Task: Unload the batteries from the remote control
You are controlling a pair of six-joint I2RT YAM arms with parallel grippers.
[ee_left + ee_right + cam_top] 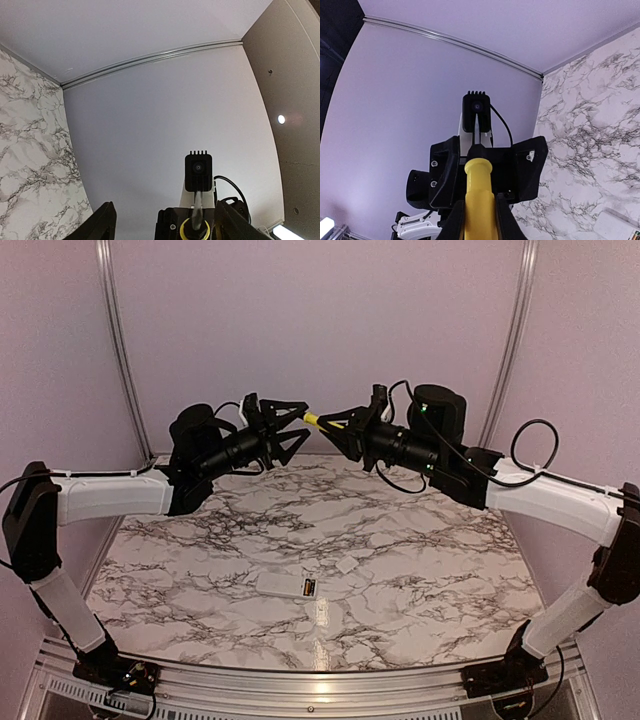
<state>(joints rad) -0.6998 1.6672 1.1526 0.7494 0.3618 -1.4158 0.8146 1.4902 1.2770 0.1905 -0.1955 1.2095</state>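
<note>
Far below lies the remote control [283, 584]; right pincer [335, 426] clamps screwdriver [479, 180], left pincer [306, 420] open.

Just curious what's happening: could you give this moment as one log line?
left gripper open | right gripper shut on screwdriver, raised | batteries in remote on table

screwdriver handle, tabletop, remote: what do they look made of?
Screwdriver handle: smooth yellow, slight sheen, likely plastic. Tabletop: glossy marble veining with glare; stone or printed laminate, unclear. Remote control: plain white, probably plastic; too small to tell finish.
</note>
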